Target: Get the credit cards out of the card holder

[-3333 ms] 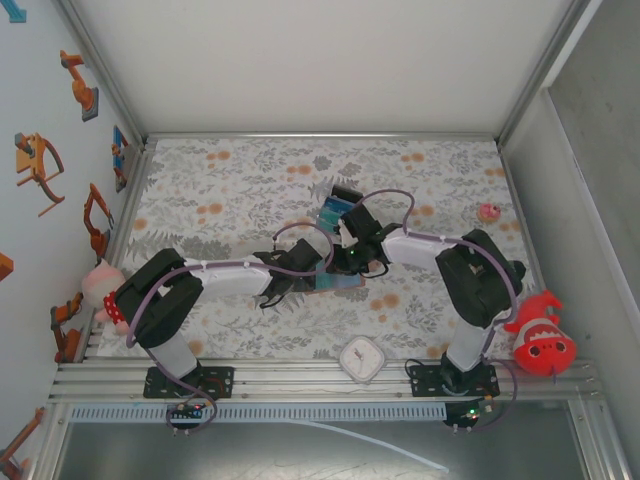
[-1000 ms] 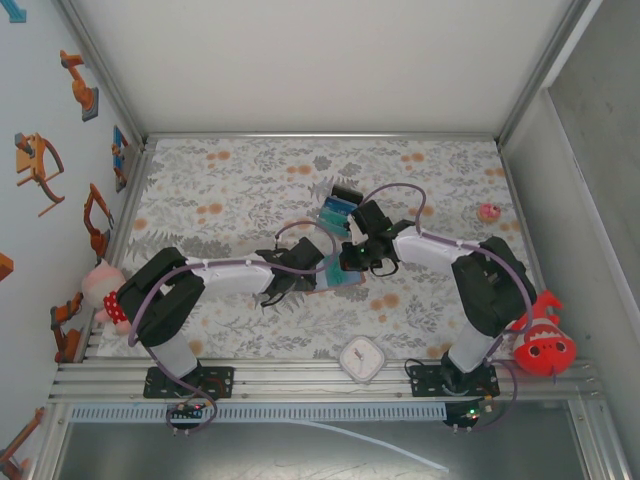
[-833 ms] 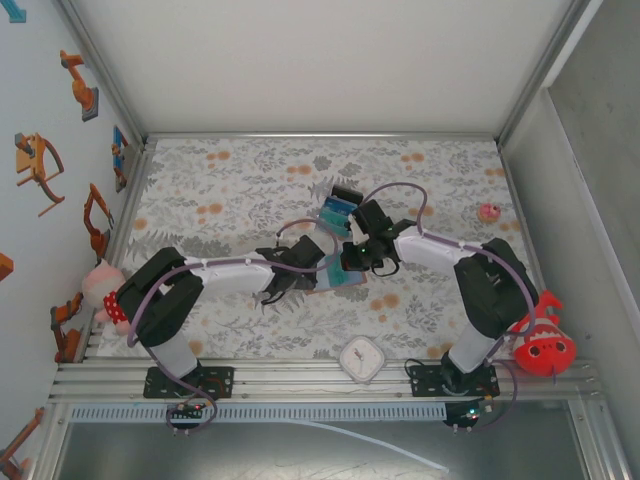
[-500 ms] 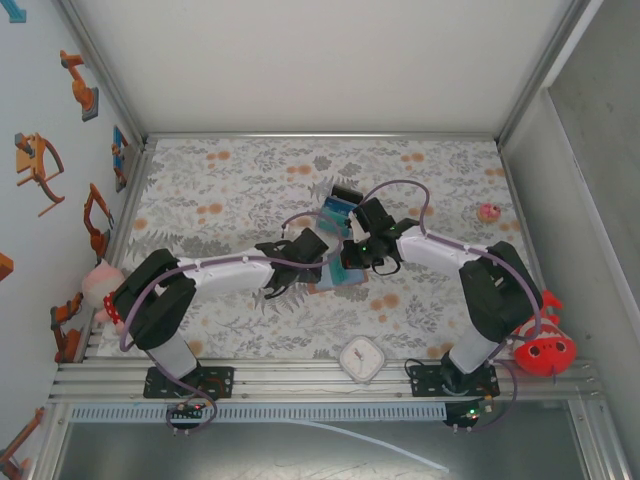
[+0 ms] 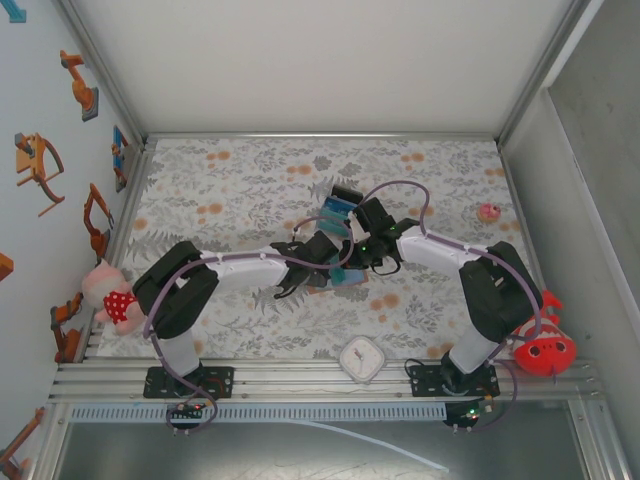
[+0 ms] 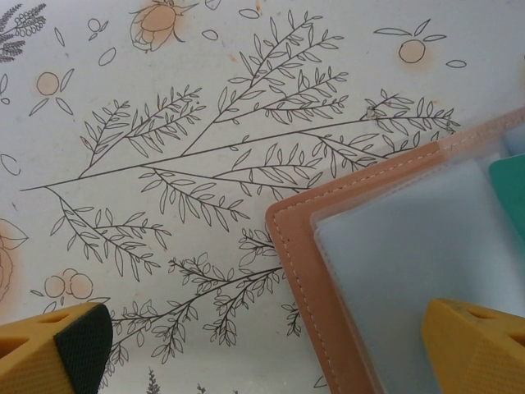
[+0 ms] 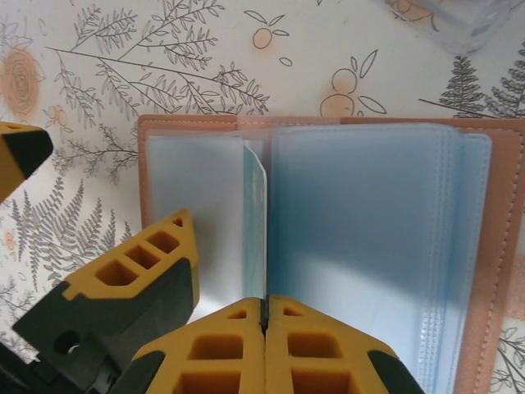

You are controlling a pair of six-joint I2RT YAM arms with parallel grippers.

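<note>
One teal plastic card (image 7: 256, 217) standing edge-on in open terracotta leather card holder (image 7: 369, 263) at counter (image 5: 230, 190) centre; right pincer (image 7: 264, 305) clamping it, left pincer (image 6: 262, 353) gaping empty at holder's 9 o'clock. Best pulling straight, holder pinned.

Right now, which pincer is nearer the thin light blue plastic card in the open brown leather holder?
Right: right pincer shut on the card; left pincer open, straddling the holder's edge beside it.
</note>
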